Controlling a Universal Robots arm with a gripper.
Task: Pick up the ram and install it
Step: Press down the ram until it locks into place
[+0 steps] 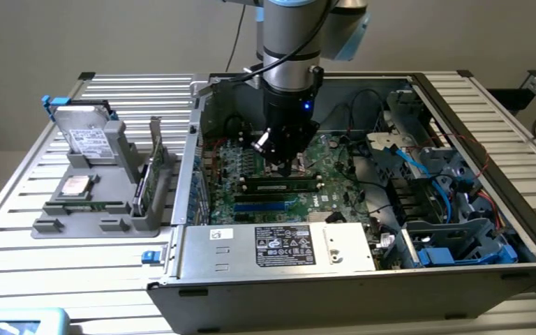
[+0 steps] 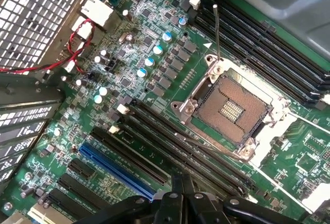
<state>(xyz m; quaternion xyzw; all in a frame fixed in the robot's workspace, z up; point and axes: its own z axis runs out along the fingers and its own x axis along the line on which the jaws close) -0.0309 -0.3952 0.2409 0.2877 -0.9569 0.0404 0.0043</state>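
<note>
Exterior view: the gripper (image 1: 289, 166) is sitting closed, empty, over the ram (image 1: 280, 186). Pressing off-centre is probably risking a half-seated stick.

Closed gripper (image 2: 181, 195) over green motherboard (image 2: 154, 79), empty CPU socket (image 2: 232, 111), blue slot (image 2: 116, 164)

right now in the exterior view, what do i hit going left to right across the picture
hard drive standing in the grey holder → upright green card → wall of the open computer case → gripper above the ram on the motherboard → blue cables → drive cage
</note>
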